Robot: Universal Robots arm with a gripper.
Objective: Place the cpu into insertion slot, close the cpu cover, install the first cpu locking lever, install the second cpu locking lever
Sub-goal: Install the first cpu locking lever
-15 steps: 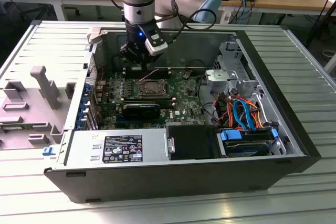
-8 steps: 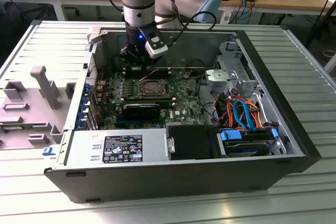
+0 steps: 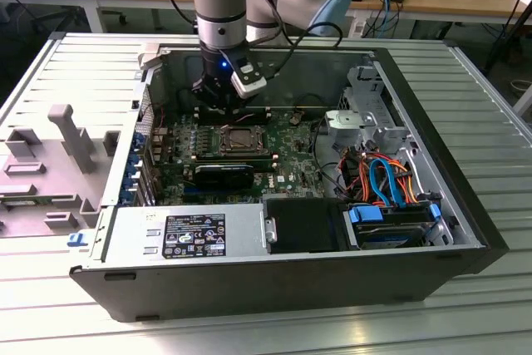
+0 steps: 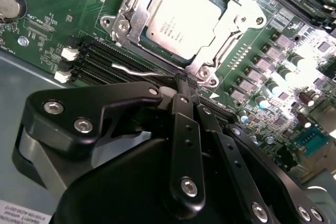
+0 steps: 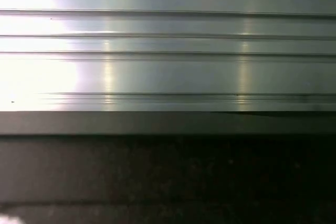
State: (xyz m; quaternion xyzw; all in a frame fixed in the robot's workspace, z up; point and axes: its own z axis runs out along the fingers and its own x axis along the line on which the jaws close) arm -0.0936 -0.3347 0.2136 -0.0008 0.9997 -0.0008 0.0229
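The gripper (image 4: 185,81) is hovering with its jaws pressed together at a thin locking lever (image 4: 137,70), beside the cpu (image 4: 181,18) lying under the cpu cover (image 4: 218,43).

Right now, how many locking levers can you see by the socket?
2: a wire lever beside the memory slots, its end pinched in the fingers. A second is on the socket's other side.

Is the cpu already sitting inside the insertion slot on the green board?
Yes: in the second wrist view the cpu lies flat inside the insertion slot, its silver top showing through the metal frame.
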